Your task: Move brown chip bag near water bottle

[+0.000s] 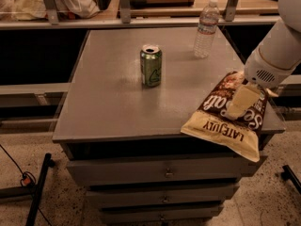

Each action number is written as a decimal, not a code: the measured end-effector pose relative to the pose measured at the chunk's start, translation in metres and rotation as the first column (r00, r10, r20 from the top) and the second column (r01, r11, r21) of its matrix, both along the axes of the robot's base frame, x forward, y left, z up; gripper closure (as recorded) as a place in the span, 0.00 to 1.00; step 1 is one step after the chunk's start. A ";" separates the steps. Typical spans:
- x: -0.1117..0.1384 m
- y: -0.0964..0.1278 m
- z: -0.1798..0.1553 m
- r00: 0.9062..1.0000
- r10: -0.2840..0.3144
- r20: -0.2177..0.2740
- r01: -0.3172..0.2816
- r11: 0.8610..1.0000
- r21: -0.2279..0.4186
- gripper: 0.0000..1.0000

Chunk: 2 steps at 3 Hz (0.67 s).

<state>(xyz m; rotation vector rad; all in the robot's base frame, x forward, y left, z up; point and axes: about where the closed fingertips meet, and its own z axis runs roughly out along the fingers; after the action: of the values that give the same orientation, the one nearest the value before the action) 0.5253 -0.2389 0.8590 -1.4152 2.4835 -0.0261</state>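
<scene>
Grey cabinet top in a dim room, drawers below, a cluttered shelf behind. Brown chip bag lies at the front right corner with its tan lower edge hanging past the front edge; water bottle stands upright at back right, well apart from the bag, and a green can stands upright near centre. Gripper is low over the bag's dark upper part, apparently touching it; I cannot tell whether its grip is clamped or released.
</scene>
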 end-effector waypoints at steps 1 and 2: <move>0.000 0.000 0.003 1.000 0.000 0.000 0.000 1.000 0.000 0.88; 0.000 0.000 0.003 1.000 0.000 0.000 0.000 1.000 0.000 1.00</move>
<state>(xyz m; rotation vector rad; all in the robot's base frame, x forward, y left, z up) 0.5253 -0.2390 0.8619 -1.4148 2.4834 -0.0259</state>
